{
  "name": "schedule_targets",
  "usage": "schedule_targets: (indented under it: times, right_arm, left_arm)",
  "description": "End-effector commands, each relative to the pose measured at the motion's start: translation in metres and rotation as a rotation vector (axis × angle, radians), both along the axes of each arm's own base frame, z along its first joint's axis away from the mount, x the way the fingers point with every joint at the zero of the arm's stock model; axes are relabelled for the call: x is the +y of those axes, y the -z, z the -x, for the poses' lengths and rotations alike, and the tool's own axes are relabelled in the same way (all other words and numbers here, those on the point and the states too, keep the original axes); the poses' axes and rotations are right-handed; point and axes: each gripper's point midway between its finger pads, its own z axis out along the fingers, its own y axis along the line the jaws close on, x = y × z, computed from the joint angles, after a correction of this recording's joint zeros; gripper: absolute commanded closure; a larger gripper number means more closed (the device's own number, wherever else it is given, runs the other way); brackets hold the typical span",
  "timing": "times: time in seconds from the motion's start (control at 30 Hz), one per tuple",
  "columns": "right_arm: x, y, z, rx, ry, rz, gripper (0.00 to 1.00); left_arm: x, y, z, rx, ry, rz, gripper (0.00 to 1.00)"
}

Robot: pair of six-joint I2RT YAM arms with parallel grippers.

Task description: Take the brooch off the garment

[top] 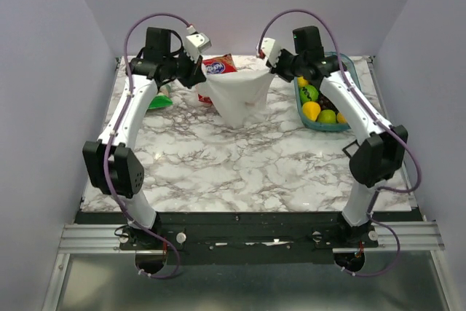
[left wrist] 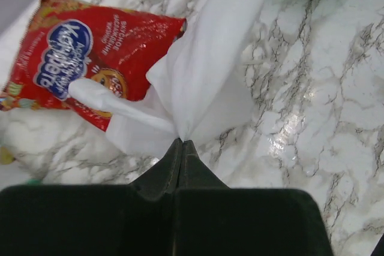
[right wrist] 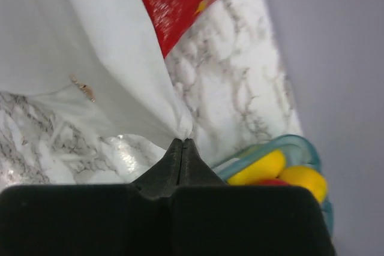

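Found the brooch only in the right wrist view: a tiny brownish-gold sliver on the white garment, too small to make out its shape. Lay up and to the left of the right jaws, a short way into the cloth from the pinched edge, long axis slanting from upper left to lower right. Could not pick it out in the left wrist or overhead views. Judged the right arm the nearer one.

Saw both sets of jaws clenched on the garment, the left jaws on one gathered corner and the right jaws on the opposite one, holding it spread above the far middle of the worktop, lower tip drooping toward the marble. Left neither free for plucking, by that reckoning.

Behind the cloth, toward the far edge, noted a red snack packet with white script on a blue oval, not legible with certainty. Near the far right corner, noted a teal tub of fruit. Read no other writing.
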Motion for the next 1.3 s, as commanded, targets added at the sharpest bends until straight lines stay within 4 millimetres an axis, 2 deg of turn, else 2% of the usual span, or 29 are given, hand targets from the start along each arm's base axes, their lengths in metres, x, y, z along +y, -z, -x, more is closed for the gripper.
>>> schedule_targets:
  times: [0.0, 0.03, 0.07, 0.1, 0.13, 0.17, 0.2, 0.23, 0.27, 0.3, 0.33, 0.37, 0.4, 0.43, 0.47, 0.5, 0.53, 0.57, 0.63, 0.73, 0.83, 0.87, 1.03, 1.07, 1.13, 1.27]
  right_arm:
    - [0.001, -0.045, 0.011, -0.106, 0.009, -0.092, 0.99]
    - [-0.002, -0.064, 0.019, -0.146, 0.007, -0.108, 0.99]
    - [-0.006, -0.056, 0.028, -0.134, 0.006, -0.1, 0.99]
    - [-0.009, -0.057, 0.034, -0.142, 0.004, -0.098, 0.99]
    - [-0.014, -0.074, 0.045, -0.186, -0.001, -0.109, 0.99]
    - [-0.018, -0.051, 0.056, -0.146, -0.013, -0.084, 0.99]
    - [-0.02, -0.046, 0.064, -0.137, -0.022, -0.078, 0.99]
    - [-0.023, -0.035, 0.075, -0.115, -0.032, -0.067, 0.99]
    - [-0.026, -0.036, 0.088, -0.117, -0.055, -0.068, 0.99]
    - [-0.031, -0.002, 0.105, -0.044, -0.066, -0.042, 0.99]
    - [-0.033, 0.012, 0.119, -0.004, -0.08, -0.029, 0.99]
    - [-0.035, 0.018, 0.132, 0.007, -0.103, -0.027, 0.99]
    - [-0.041, 0.053, 0.151, 0.087, -0.112, 0.002, 0.99]
    - [-0.044, 0.065, 0.16, 0.113, -0.118, 0.012, 0.99]
    - [-0.048, 0.079, 0.169, 0.138, -0.124, 0.03, 0.99]
    - [-0.051, 0.087, 0.175, 0.153, -0.123, 0.038, 0.99]
    - [-0.057, 0.105, 0.187, 0.199, -0.121, 0.054, 0.99]
    - [-0.059, 0.112, 0.191, 0.216, -0.119, 0.065, 0.99]
    - [-0.064, 0.123, 0.202, 0.25, -0.12, 0.081, 0.99]
    - [-0.064, 0.124, 0.203, 0.254, -0.124, 0.081, 0.98]
    - [-0.061, 0.124, 0.196, 0.269, -0.112, 0.076, 0.86]
    - [-0.06, 0.123, 0.192, 0.272, -0.102, 0.072, 0.81]
    - [-0.044, 0.114, 0.175, 0.316, -0.077, 0.017, 0.62]
    - [-0.042, 0.119, 0.174, 0.34, -0.07, 0.014, 0.61]
    - [-0.037, 0.111, 0.168, 0.353, -0.059, -0.007, 0.56]
    - [-0.031, 0.113, 0.157, 0.371, -0.062, -0.004, 0.54]
  left_arm:
    - [0.018, -0.053, 0.026, -0.118, -0.012, -0.071, 1.0]
    - [0.021, -0.068, 0.035, -0.152, -0.015, -0.072, 1.0]
    - [0.023, -0.07, 0.043, -0.154, -0.012, -0.083, 1.0]
    - [0.026, -0.074, 0.049, -0.165, -0.011, -0.092, 1.0]
    - [0.029, -0.074, 0.063, -0.168, -0.006, -0.1, 1.0]
    - [0.032, -0.068, 0.072, -0.16, 0.006, -0.122, 1.0]
    - [0.035, -0.061, 0.079, -0.146, 0.007, -0.135, 1.0]
    - [0.039, -0.043, 0.093, -0.103, 0.007, -0.152, 1.0]
    - [0.041, -0.029, 0.104, -0.066, 0.016, -0.162, 1.0]
    - [0.042, -0.015, 0.113, -0.032, 0.036, -0.174, 1.0]
    - [0.039, 0.011, 0.133, 0.042, 0.073, -0.16, 1.0]
    - [0.038, 0.024, 0.144, 0.079, 0.09, -0.15, 0.92]
    - [0.036, 0.035, 0.154, 0.11, 0.109, -0.141, 0.85]
    - [0.036, 0.059, 0.171, 0.176, 0.125, -0.131, 0.77]
    - [0.034, 0.068, 0.173, 0.175, 0.128, -0.118, 0.67]
    - [0.035, 0.077, 0.175, 0.192, 0.118, -0.119, 0.64]
    - [0.038, 0.093, 0.182, 0.225, 0.112, -0.128, 0.6]
    - [0.04, 0.098, 0.181, 0.215, 0.115, -0.146, 0.53]
    - [0.045, 0.107, 0.18, 0.209, 0.12, -0.182, 0.51]
    - [0.055, 0.119, 0.169, 0.185, 0.093, -0.243, 0.5]
    - [0.053, 0.128, 0.157, 0.185, 0.083, -0.245, 0.5]
    - [0.051, 0.129, 0.146, 0.185, 0.042, -0.224, 0.49]
    - [0.041, 0.155, 0.114, 0.312, -0.059, -0.175, 0.49]
    - [0.039, 0.157, 0.104, 0.309, -0.081, -0.161, 0.49]
    - [0.035, 0.161, 0.088, 0.35, -0.131, -0.14, 0.49]
    - [0.03, 0.169, 0.068, 0.385, -0.159, -0.123, 0.5]
